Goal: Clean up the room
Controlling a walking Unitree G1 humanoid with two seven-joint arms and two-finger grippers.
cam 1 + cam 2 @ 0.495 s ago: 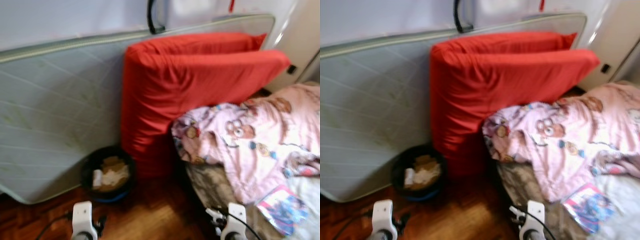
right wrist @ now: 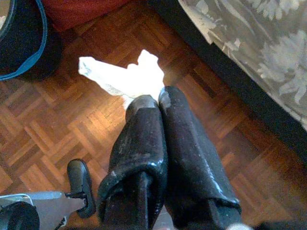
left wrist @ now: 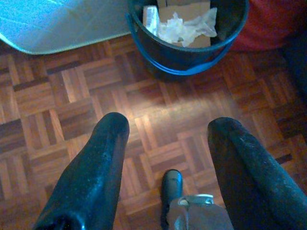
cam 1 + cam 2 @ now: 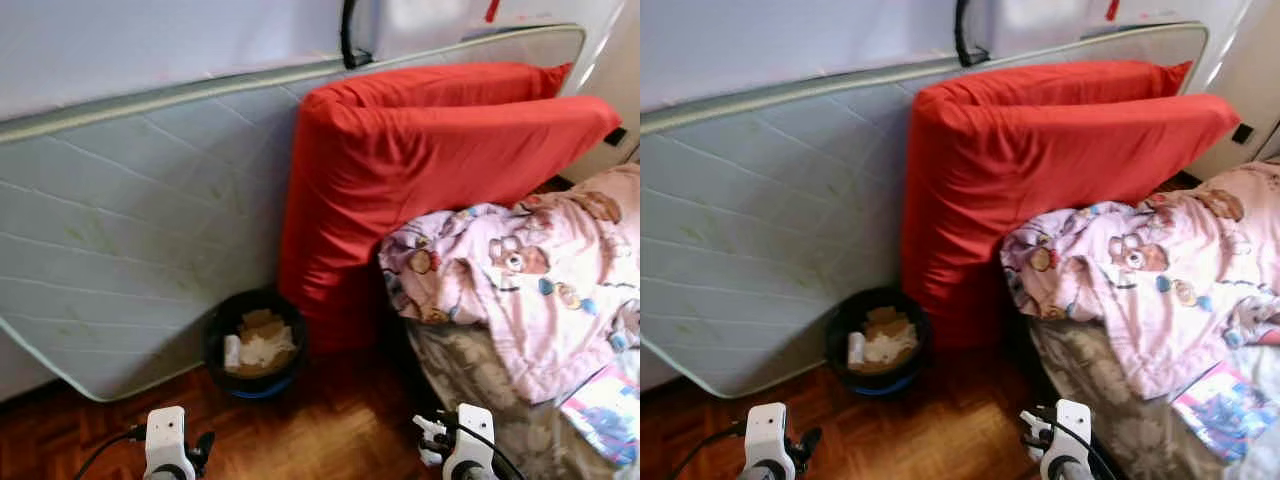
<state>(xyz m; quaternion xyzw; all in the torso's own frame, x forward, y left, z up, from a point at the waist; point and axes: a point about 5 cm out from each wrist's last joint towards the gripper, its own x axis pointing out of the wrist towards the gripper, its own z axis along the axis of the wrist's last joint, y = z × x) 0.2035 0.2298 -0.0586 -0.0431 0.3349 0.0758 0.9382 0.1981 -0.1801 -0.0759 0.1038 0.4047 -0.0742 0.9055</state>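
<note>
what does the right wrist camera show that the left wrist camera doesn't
Right wrist view: the right gripper, shut on a white tissue, and the edge of a grey floral bed cover.

Left wrist view: the left gripper open, the trash inside the black bucket, and a corner of the pale mattress.

Both: the parquet floor, the bucket's blue handle and some red cushion.

Warm parquet floor (image 4: 320,430) underfoot, with a bright patch of light falling on it. A pale quilted mattress (image 4: 130,230) leans on its edge against the white wall (image 4: 150,40), and a folded red mattress (image 4: 420,170) stands propped beside it. At right, a bed (image 4: 480,380) with a grey floral cover carries a rumpled pink blanket (image 4: 530,280).
</note>
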